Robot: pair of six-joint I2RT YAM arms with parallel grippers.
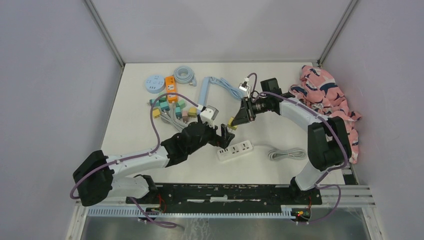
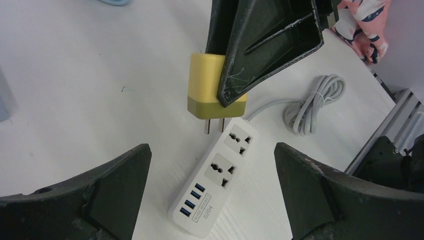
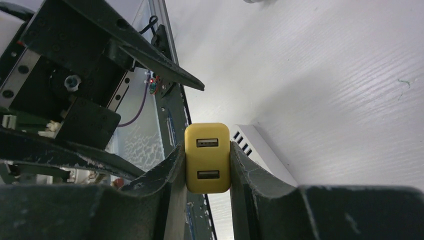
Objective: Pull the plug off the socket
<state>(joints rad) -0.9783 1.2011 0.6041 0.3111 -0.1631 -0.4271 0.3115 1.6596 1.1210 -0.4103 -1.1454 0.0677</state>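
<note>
My right gripper (image 3: 207, 160) is shut on the yellow plug (image 3: 207, 157), a small block with two USB ports. In the left wrist view the plug (image 2: 207, 85) hangs in the air with its two metal prongs bare, just above the far end of the white socket strip (image 2: 217, 177). The strip (image 1: 235, 150) lies flat on the table with both outlets empty. My left gripper (image 2: 212, 192) hovers open over the strip's USB end, its fingers (image 2: 120, 175) wide apart on either side. From above, the right gripper (image 1: 235, 120) holds the plug (image 1: 231, 122) beyond the strip.
The strip's coiled grey cable (image 1: 286, 153) lies to its right. Several coloured plugs (image 1: 172, 107), a round blue socket (image 1: 154, 83), an orange adapter (image 1: 170, 85) and a blue cable (image 1: 220, 85) sit at the back left. A pink patterned cloth (image 1: 332, 100) lies along the right edge.
</note>
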